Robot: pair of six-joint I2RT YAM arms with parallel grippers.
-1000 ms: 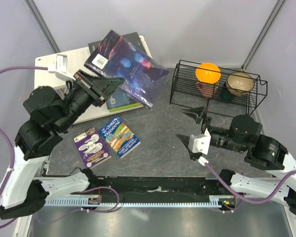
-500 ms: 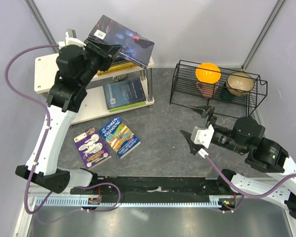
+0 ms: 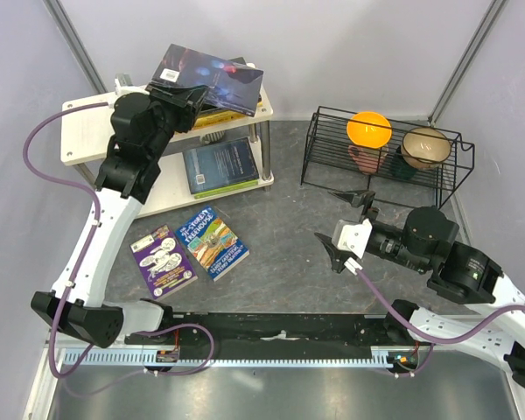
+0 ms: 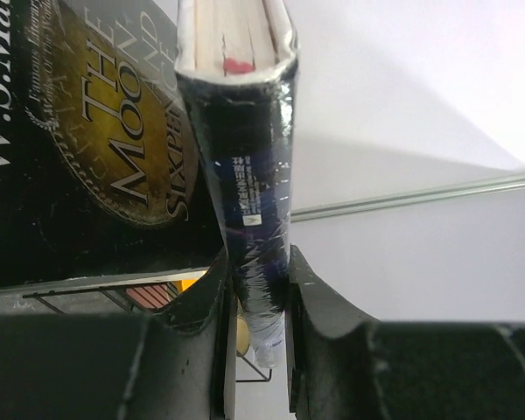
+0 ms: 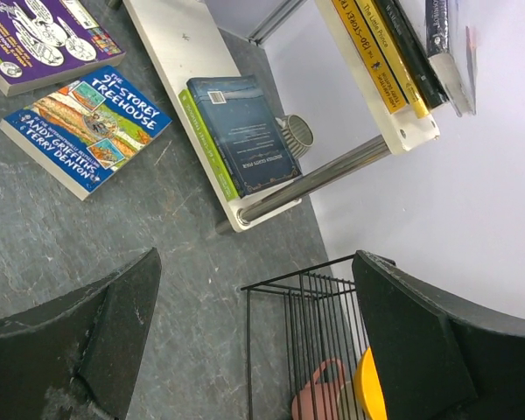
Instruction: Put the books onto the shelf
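My left gripper (image 3: pixel 182 96) is shut on the spine end of a dark galaxy book (image 3: pixel 212 73), which it holds nearly flat just above the books stacked on the shelf's top board (image 3: pixel 86 133). The left wrist view shows that book (image 4: pixel 249 175) edge-on between the fingers, beside a black-and-gold book (image 4: pixel 96 140). A yellow book (image 3: pixel 238 113) lies under it. A blue book (image 3: pixel 220 164) rests on a lime-green one on the lower board. A purple cartoon book (image 3: pixel 163 260) and a multicoloured book (image 3: pixel 212 242) lie on the table. My right gripper (image 3: pixel 350 223) hangs open and empty, right of centre.
A black wire rack (image 3: pixel 381 157) stands at the back right with an orange bowl (image 3: pixel 368 129), a tan bowl (image 3: pixel 424 147) and a pink mug (image 3: pixel 365 159). Chrome shelf legs (image 3: pixel 267 157) stand at the shelf's right end. Grey walls close the back.
My left arm has swung down and back, carrying the galaxy book from in front of the shelf to above its top board and levelling it. The right gripper shifted slightly.
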